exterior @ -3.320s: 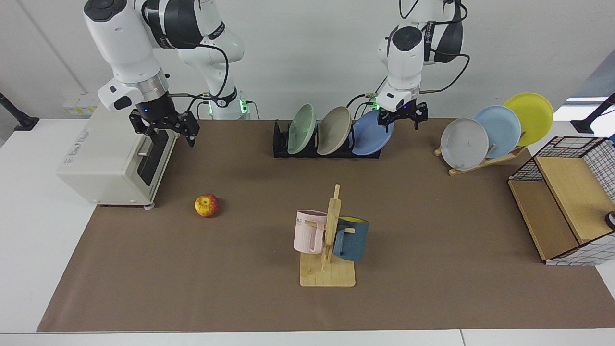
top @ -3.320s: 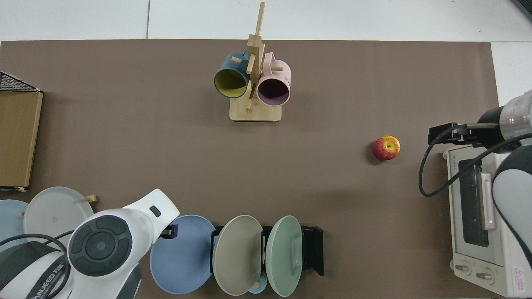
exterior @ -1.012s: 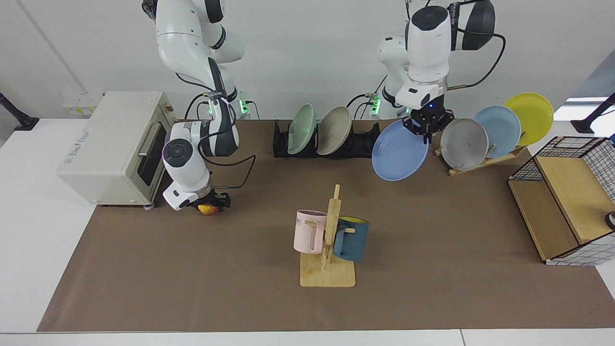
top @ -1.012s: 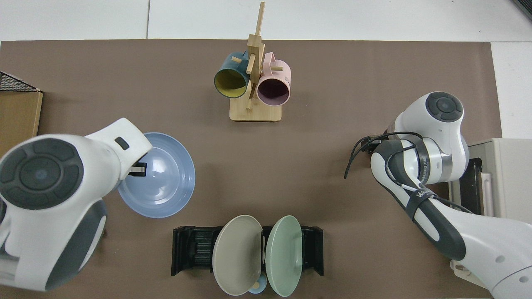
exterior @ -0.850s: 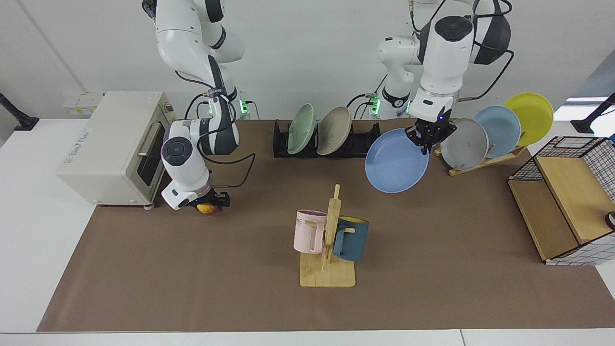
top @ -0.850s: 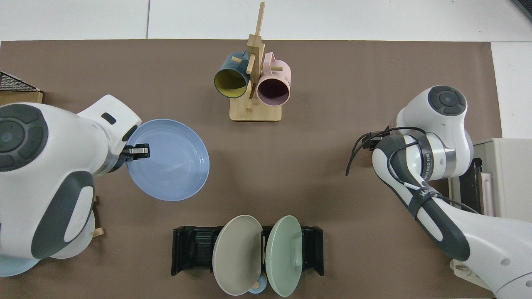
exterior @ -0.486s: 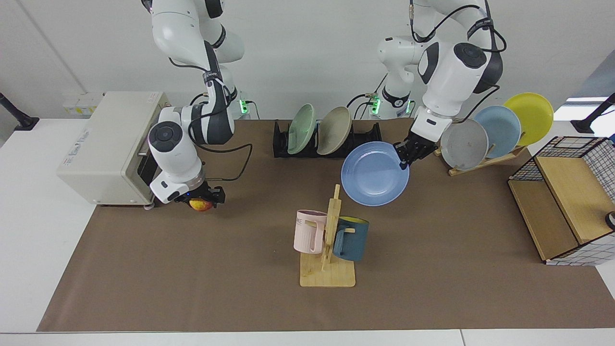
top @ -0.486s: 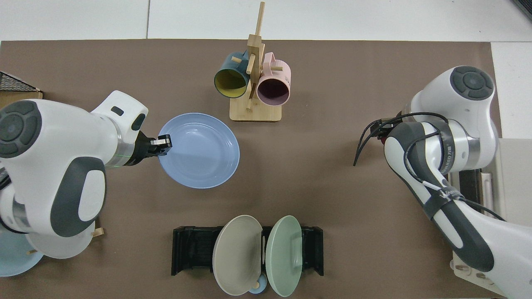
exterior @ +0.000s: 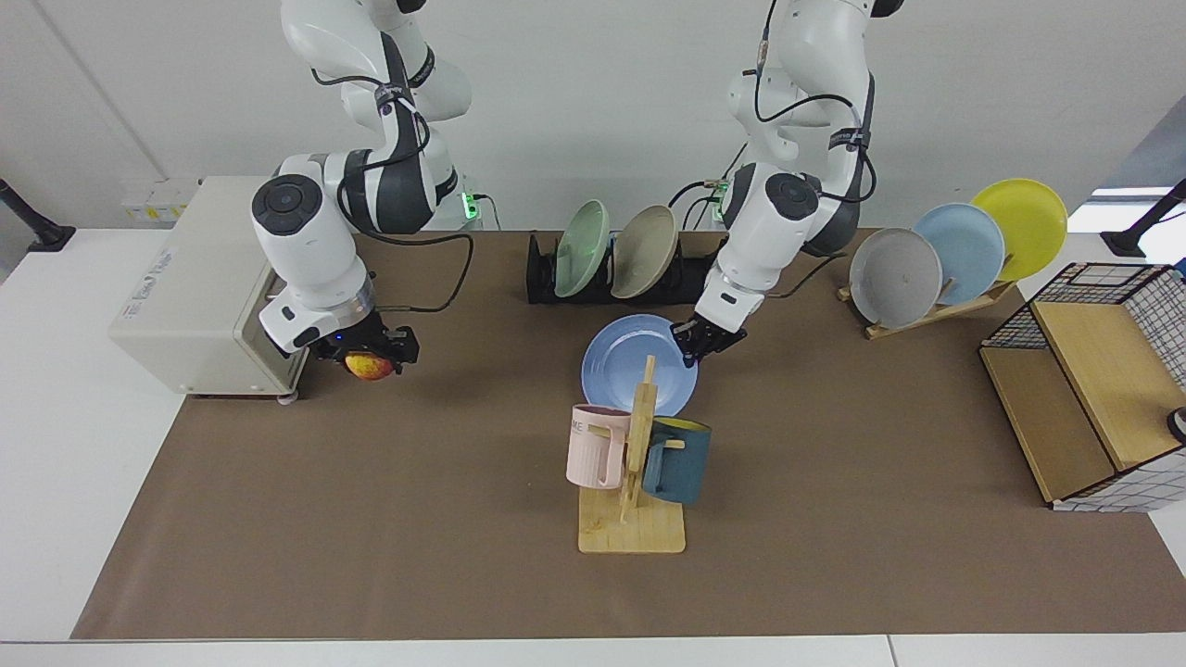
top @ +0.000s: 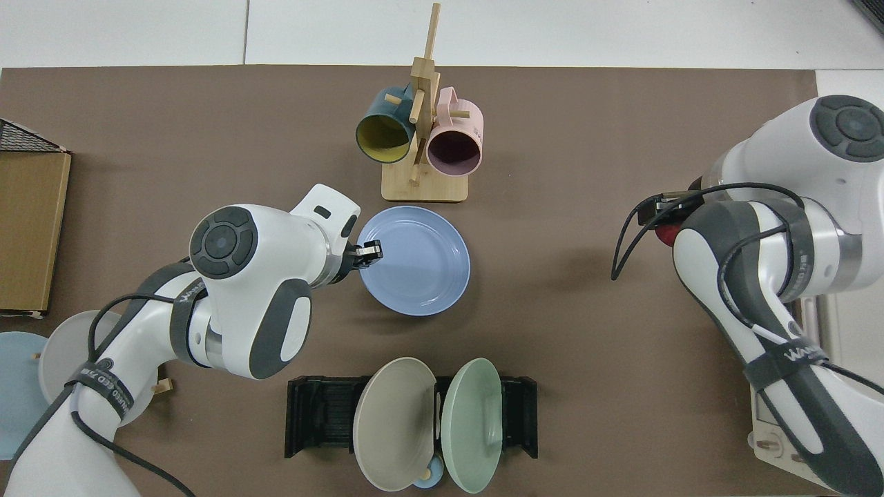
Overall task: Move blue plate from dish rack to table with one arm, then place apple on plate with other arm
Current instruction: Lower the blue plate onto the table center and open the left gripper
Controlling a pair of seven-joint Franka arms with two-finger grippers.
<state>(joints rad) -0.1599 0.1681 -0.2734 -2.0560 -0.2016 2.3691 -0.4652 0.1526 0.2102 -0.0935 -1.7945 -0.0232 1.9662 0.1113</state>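
Note:
The blue plate (exterior: 630, 366) (top: 416, 260) hangs almost level, low over the table (exterior: 834, 519), just behind the mug tree. My left gripper (exterior: 697, 345) (top: 369, 253) is shut on the plate's rim; I cannot tell if the plate touches the table. The black dish rack (exterior: 542, 278) (top: 321, 414) stands behind it with a green and a beige plate in its slots. My right gripper (exterior: 366, 357) is shut on the apple (exterior: 369, 368), held above the table in front of the toaster oven. From above only a red sliver of the apple (top: 664, 235) shows under that arm.
A white toaster oven (exterior: 204, 287) stands beside the right arm. The wooden mug tree (exterior: 635, 482) carries a pink and a dark blue mug in front of the plate. A wooden stand (exterior: 936, 310) holds grey, pale blue and yellow plates; a wire-and-wood shelf (exterior: 1084, 389) sits beyond.
The left arm has carried the blue plate from the rack down toward the table's middle and levelled it. The right gripper took hold of the apple and raised it off the table.

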